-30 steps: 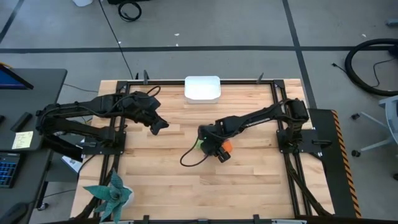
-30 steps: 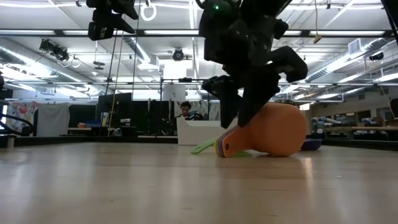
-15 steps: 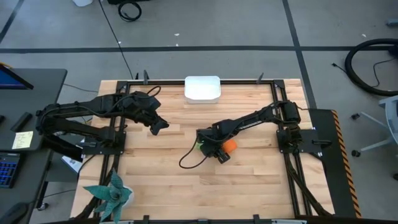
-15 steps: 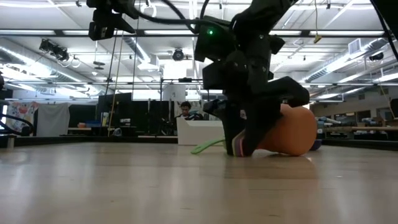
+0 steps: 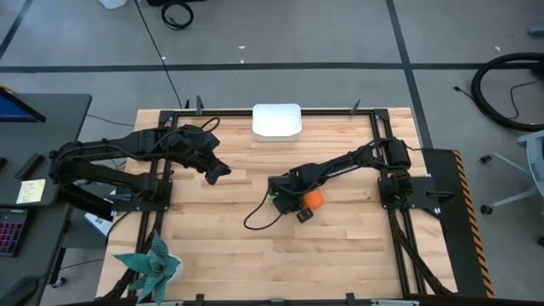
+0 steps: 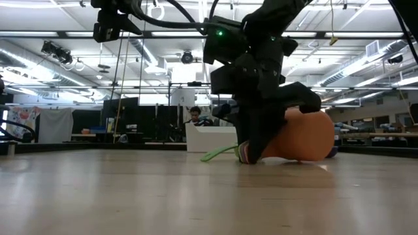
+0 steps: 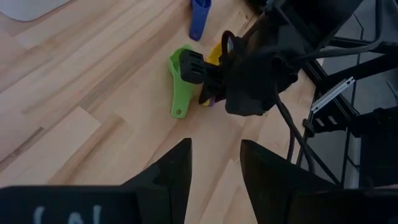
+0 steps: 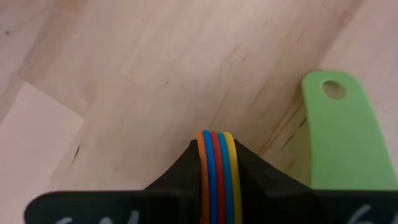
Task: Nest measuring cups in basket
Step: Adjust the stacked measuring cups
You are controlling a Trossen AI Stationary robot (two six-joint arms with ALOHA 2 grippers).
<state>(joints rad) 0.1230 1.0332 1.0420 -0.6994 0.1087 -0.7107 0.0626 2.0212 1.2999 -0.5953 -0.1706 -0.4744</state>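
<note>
A stack of measuring cups (image 6: 297, 137) lies mid-table, its bundled handles (image 8: 216, 168) pinched edge-on between the right gripper (image 5: 293, 202) fingers. The basket (image 5: 276, 121) sits at the far edge, beyond and slightly left. The left gripper (image 5: 217, 172) waits open, well apart.

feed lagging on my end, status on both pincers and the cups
Right pincer shut on stacked cup handles, mid-table. Left pincer open, hovering clear. Green cup lies beside stack; basket at far edge, nothing blocking.
</note>
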